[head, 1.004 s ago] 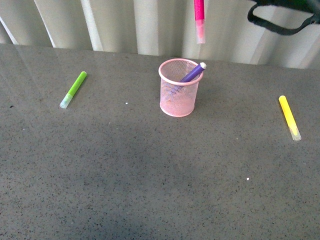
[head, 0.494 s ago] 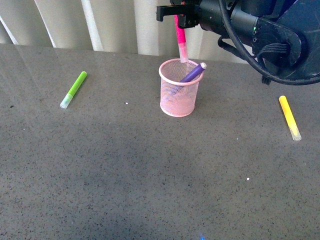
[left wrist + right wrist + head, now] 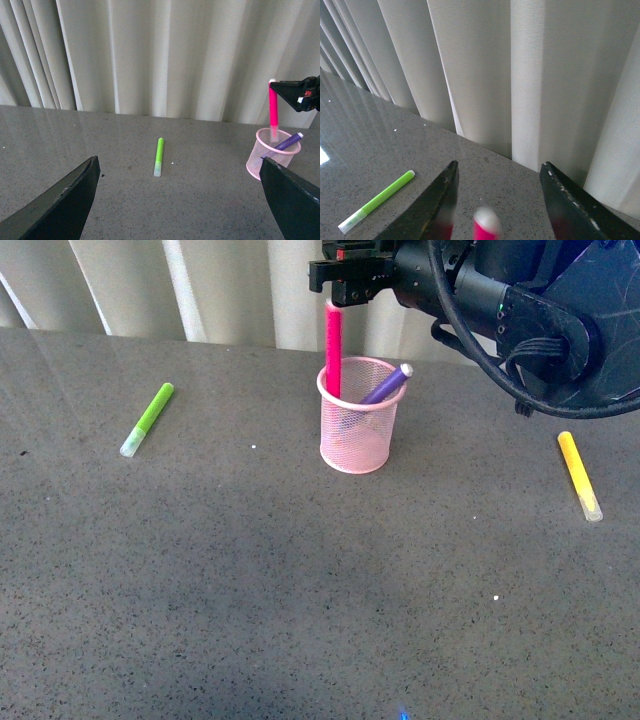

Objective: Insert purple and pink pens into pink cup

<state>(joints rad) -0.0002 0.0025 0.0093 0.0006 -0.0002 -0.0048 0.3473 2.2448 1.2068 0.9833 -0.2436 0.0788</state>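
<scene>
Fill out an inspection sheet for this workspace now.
Surface: grey speckled table, bare patches clean.
Job's things: purple pen leaning in pink cup; pink pen upright, lower end inside the cup.
Clutter: green marker, yellow marker, both lying flat.
Grippers: right gripper open around the pink pen's top; left gripper open, empty.
Cables: black cable on right arm.
Surroundings: pale curtain behind.

pink pen [image 3: 333,350]: lowered since half a second ago, lower end now inside pink cup [image 3: 357,430] | right claw [image 3: 347,273]: spread apart, pen released | arm: brought down a little within the last second
</scene>
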